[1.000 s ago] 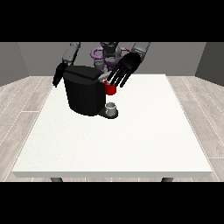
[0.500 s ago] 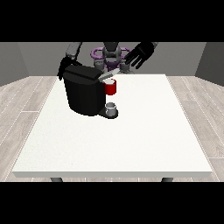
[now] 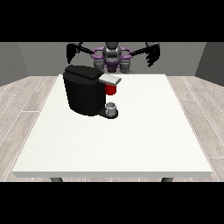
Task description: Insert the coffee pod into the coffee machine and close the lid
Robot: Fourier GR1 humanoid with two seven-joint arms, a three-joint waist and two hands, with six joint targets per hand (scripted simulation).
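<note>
The black coffee machine (image 3: 86, 94) stands on the white table (image 3: 131, 140), left of centre. Its grey lid (image 3: 110, 79) lies flat, jutting to the right over a red thing at the machine (image 3: 111, 90). Below that, a small grey thing (image 3: 112, 107) sits on the machine's base. The hand at the view's left (image 3: 71, 51) is raised beside the robot's shoulder, above and behind the machine. The hand at the view's right (image 3: 152, 54) is also held high and far to the right, its fingers hanging straight and holding nothing. Neither hand touches the machine.
The robot's torso (image 3: 112, 59) stands behind the table's far edge. Grey walls and a wooden floor surround the table.
The hand at the view's right has lifted off the lid area and swung up and out to the right. The other hand has left the machine's back and risen.
</note>
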